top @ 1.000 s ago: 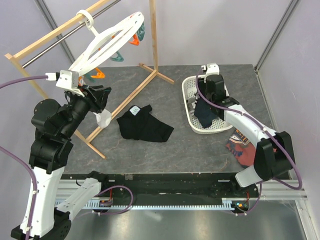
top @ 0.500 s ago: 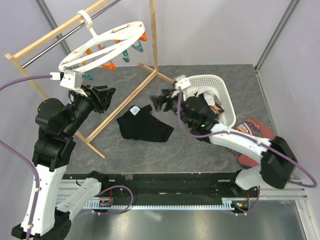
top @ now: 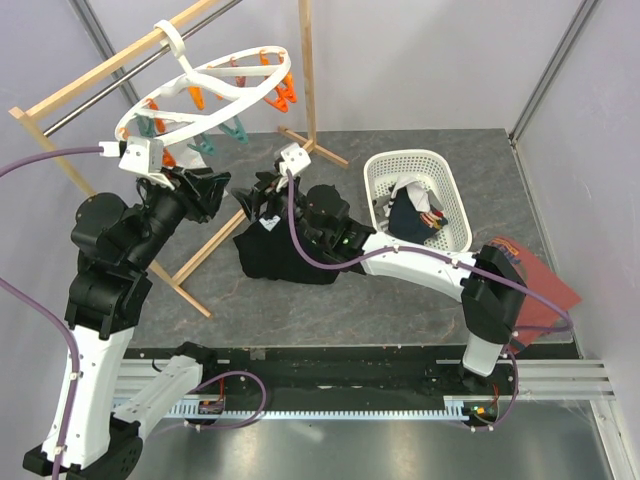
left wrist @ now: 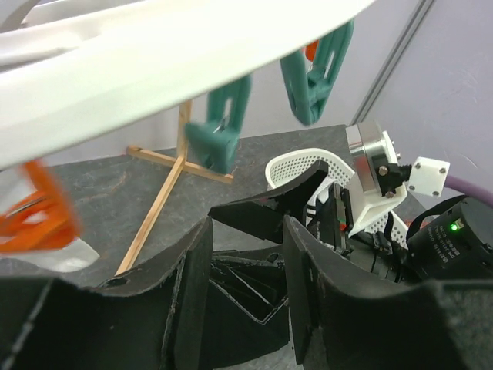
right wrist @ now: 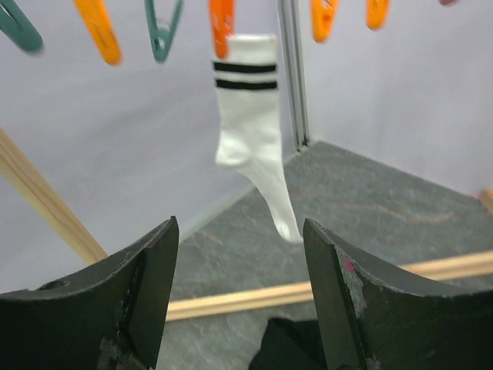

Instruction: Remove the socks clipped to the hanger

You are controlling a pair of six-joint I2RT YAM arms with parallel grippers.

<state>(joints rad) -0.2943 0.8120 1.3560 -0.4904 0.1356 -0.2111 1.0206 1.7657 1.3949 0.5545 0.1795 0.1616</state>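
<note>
Hanger: a round white plastic ring on a hook, tilted at the upper left of the top view and fringed with smooth orange pegs and teal pegs. One ribbed white sock with two black cuff bands hangs cuff-up from an orange peg at the upper centre of the right wrist view. Right gripper: matte black fingers spread wide with nothing between them, below the white sock and apart from it. Left gripper: dark padded fingers parted beneath the ring and apparently empty, though its tips are partly masked; bundled socks lie in the white lattice basket, centre right.
</note>
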